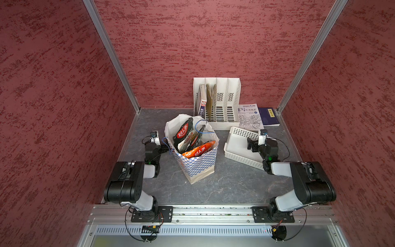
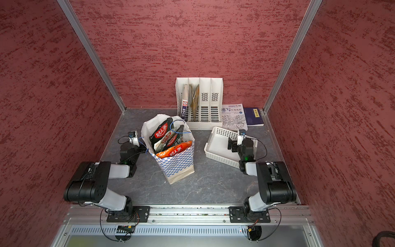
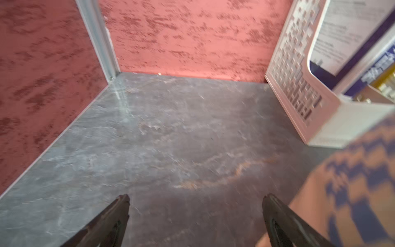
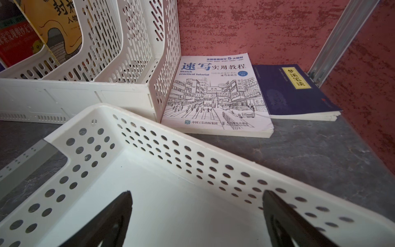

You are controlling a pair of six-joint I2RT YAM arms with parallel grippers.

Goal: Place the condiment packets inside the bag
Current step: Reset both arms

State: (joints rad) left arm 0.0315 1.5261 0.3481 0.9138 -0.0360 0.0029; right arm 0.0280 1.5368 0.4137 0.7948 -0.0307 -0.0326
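Since the glossy black and orange condiment packets [image 1: 184, 133] stand inside the tall blue-checkered paper bag [image 1: 198, 166], left fingers [image 3: 111, 220] at its nine o'clock and right fingers [image 4: 115, 218] at three gape wide, empty.

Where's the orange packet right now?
In a top view the orange packet sits in the mouth of the bag, against its near rim, in front of the black packets.

Blue-and-white checkered bag [image 1: 197, 164] holds black and orange packets [image 1: 188, 136].
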